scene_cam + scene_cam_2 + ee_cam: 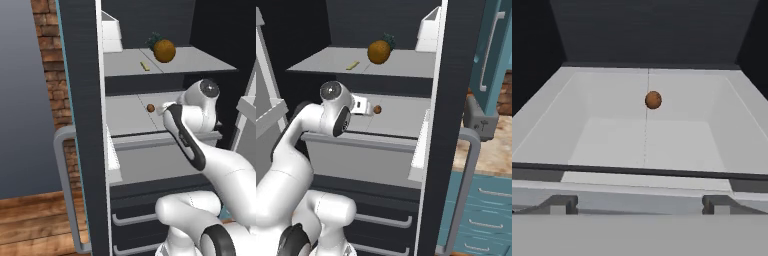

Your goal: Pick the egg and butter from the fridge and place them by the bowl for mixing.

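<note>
The fridge point(90, 125) stands open, and the arm reaches into its middle shelf. The egg point(150, 107) lies alone on that shelf, just ahead of the hand point(367, 107), apart from it and not yet touched. In the hand view the egg point(653, 100) sits a little right of centre, with the two fingertips point(559, 204) low at either side and a broad gap between them, so the hand is wide and holds nothing.

The butter point(145, 65) lies flat on the shelf above the egg, near the front edge, with an orange fruit point(164, 50) beside it, further toward the fridge's back.

The step in hand looks like the approach to the egg, the first of the two picks, so the task is at its start. Next the hand should go straight forward over the shelf lip until the egg lies between the fingers, shifting slightly toward the egg's side to centre it, then close gently. The egg is round and may roll off if nudged by one finger first
</note>
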